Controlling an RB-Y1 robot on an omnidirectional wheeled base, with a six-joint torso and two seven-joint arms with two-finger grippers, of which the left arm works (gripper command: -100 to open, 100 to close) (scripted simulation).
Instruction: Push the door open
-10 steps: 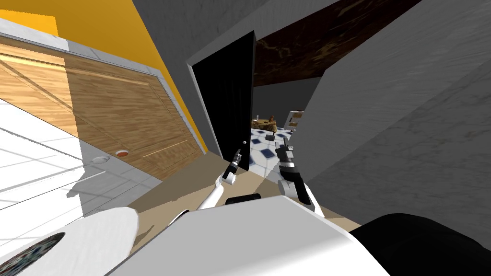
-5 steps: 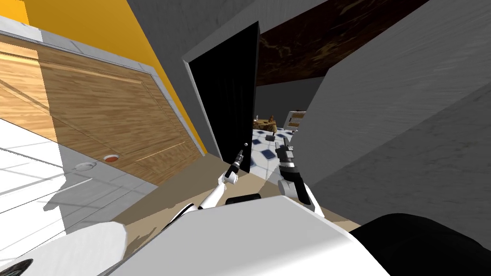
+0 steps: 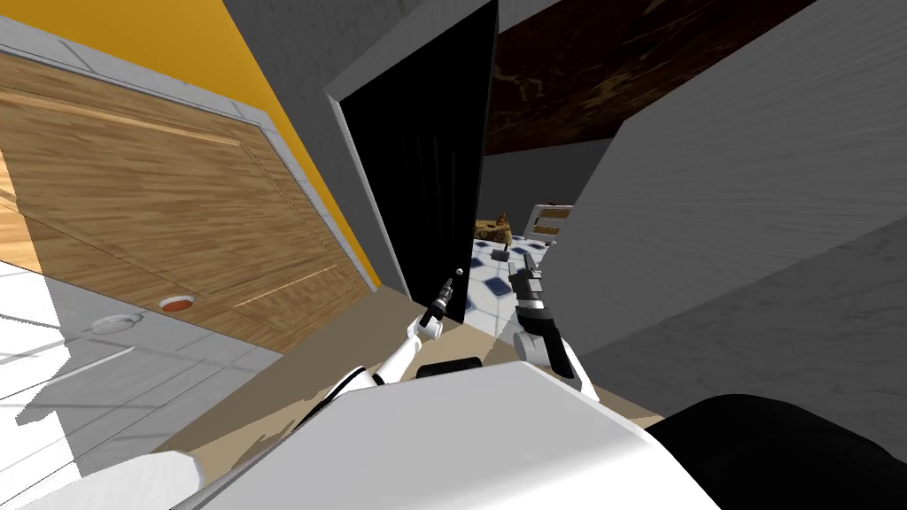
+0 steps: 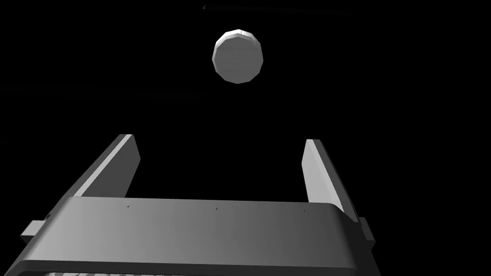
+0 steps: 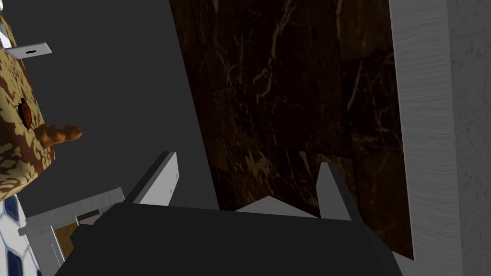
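The flat black door stands ajar ahead. The left pincer, spread wide and empty, points at its round grey knob. Pushing there, a blade could glance off the knob and slip past the door's edge. The right pincer is spread and empty too.

Broad wood-grain panel at the left beside a yellow wall; far ahead, blue-and-white tiled floor below a dark brown marbled ceiling.
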